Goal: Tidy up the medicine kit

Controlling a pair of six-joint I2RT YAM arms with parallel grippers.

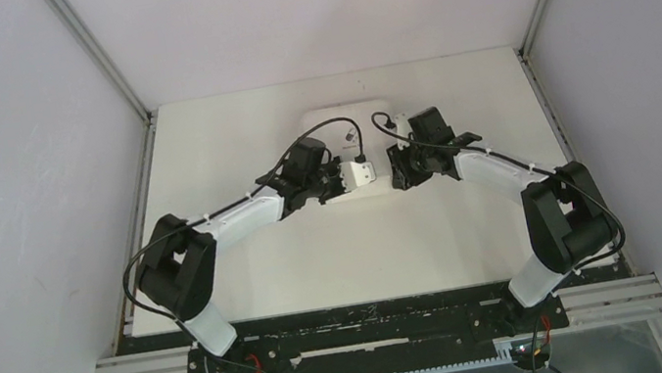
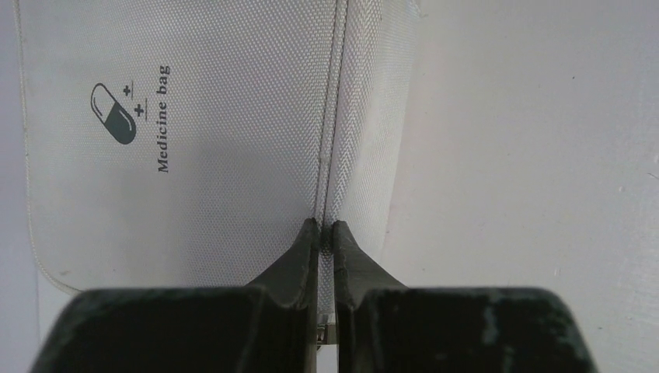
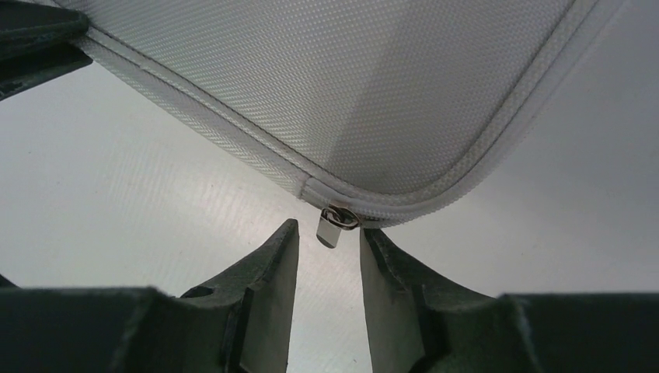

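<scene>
Left claw (image 2: 323,224) pinched medicine kit (image 2: 194,155) at zip seam (image 2: 332,116), frame centre; right claw (image 3: 328,227) stood half-open around zip pull (image 3: 327,232)

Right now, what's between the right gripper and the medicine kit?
The metal zip pull, hanging from a corner of the medicine kit into the gap between the right gripper's open fingers. The right wrist view shows it.

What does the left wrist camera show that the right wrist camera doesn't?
Only left wrist: the pill logo with "Medicine bag" print, and the left hand pinched shut on the zip seam. Only right wrist: the metal zipper pull hanging between the right hand's open fingers, ungripped. Both: the white medicine kit, closed, on the table.
</scene>
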